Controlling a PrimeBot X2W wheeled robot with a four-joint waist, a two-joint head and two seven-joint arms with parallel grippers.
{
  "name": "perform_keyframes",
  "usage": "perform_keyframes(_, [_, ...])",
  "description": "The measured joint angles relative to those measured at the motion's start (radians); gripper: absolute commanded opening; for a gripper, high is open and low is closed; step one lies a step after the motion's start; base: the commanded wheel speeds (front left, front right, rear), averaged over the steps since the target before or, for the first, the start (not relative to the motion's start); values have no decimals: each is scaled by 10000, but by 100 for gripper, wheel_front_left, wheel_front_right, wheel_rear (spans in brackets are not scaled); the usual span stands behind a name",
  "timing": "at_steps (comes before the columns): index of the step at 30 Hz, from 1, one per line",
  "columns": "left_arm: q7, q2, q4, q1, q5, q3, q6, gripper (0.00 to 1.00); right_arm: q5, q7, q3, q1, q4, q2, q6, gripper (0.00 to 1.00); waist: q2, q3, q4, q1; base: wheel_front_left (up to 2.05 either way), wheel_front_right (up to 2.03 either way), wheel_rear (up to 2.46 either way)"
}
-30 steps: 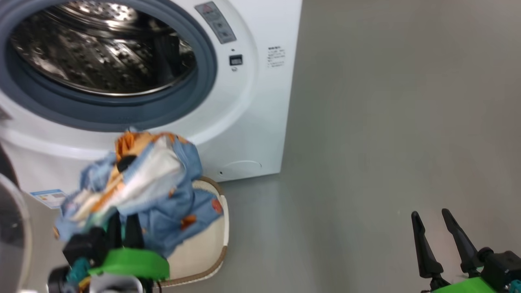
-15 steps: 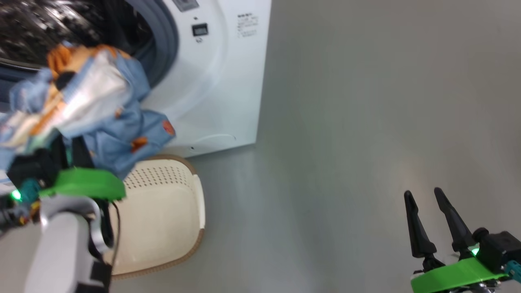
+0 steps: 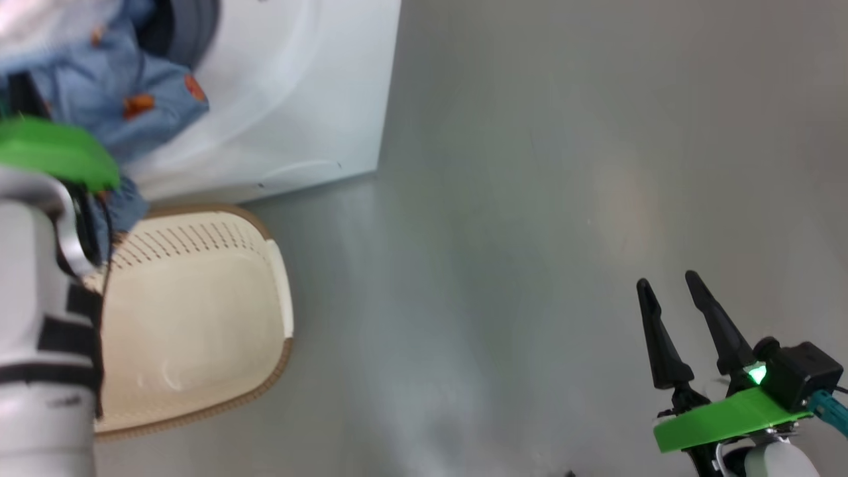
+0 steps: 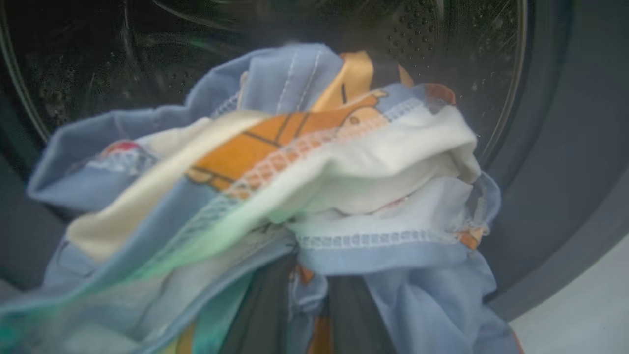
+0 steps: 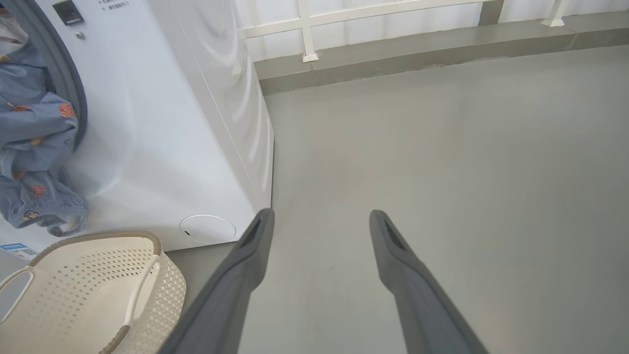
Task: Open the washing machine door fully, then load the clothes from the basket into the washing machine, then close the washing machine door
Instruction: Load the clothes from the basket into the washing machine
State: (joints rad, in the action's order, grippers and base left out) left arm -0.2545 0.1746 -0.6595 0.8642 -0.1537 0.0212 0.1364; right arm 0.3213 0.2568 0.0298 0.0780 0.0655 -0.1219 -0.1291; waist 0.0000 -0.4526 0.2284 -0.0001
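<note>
Clothes: blue/orange/white bundle at the washer mouth, in front of the steel drum. In the left wrist view its long axis runs lower left to upper right, bunched white and orange folds leading toward the drum. A loose blue tail hangs straight down over the grey gasket and the white front. The tail's low end is just above the basket rim; touching or not, cannot tell.

Left gripper: jaws narrow, pinching the clothes from below, dark fingers half buried in fabric, pointing into the drum.

Basket sits on the floor just in front of the washer. In the head view its long axis runs roughly left to right.

Round cover is low on the washer front, beside the basket.

Right gripper: jaws wide, holding nothing, over bare floor well right of the washer, fingers pointing away from the robot.

White railing behind, past the washer.
</note>
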Motion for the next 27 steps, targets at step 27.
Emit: perform_keyframes(27, [-8, 1430, -1396, 4491, 1312, -688, 617, 0, 692, 2, 1214, 911, 142, 12, 0, 100, 0, -2715, 1060, 1, 0, 0, 0])
